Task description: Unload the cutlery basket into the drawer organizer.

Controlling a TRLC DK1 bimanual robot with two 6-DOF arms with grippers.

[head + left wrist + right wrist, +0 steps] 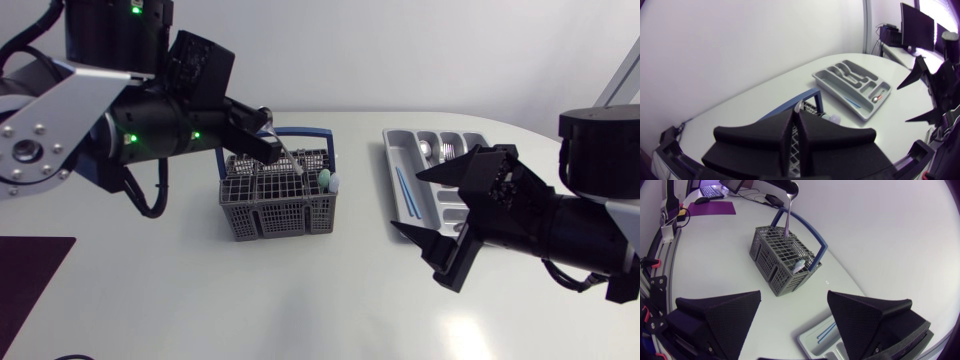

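A grey cutlery basket (278, 196) with a blue handle (305, 133) stands mid-table. My left gripper (266, 141) hangs over its back left corner, shut on the upper end of a silver utensil (788, 216). The utensil's lower end hangs just above the basket (782, 260). A pale green and white handled piece (327, 180) stands in the basket's right compartment. The grey drawer organizer (392, 150) lies to the right, holding spoons (428, 150) and blue sticks (405, 190). My right gripper (430, 205) stands wide open over the organizer's near end, holding nothing.
A dark purple mat (30, 270) lies at the table's front left corner. From the left wrist view the organizer (832, 82) lies beyond the basket, with my right gripper (925, 95) past it.
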